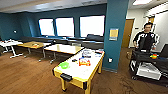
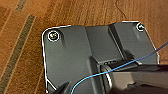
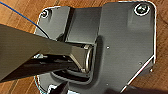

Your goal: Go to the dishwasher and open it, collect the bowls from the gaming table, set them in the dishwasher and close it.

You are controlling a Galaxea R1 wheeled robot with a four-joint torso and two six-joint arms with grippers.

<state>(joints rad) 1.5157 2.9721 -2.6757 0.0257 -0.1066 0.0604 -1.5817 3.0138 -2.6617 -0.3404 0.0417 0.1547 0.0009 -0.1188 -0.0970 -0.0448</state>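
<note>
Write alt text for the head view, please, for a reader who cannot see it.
A yellow-framed gaming table with a white top stands on a wood floor, a green bowl near its closer end among other items. A person stands at right behind a black cart.

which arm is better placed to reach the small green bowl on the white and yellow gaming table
Left, tentatively. The small bright green bowl sits near the close left corner of the glossy white, yellow-framed gaming table, left of the head view's middle. Both wrist views show wooden floor, so neither arm is near it yet.

High head view; floorward wrist cameras
</note>
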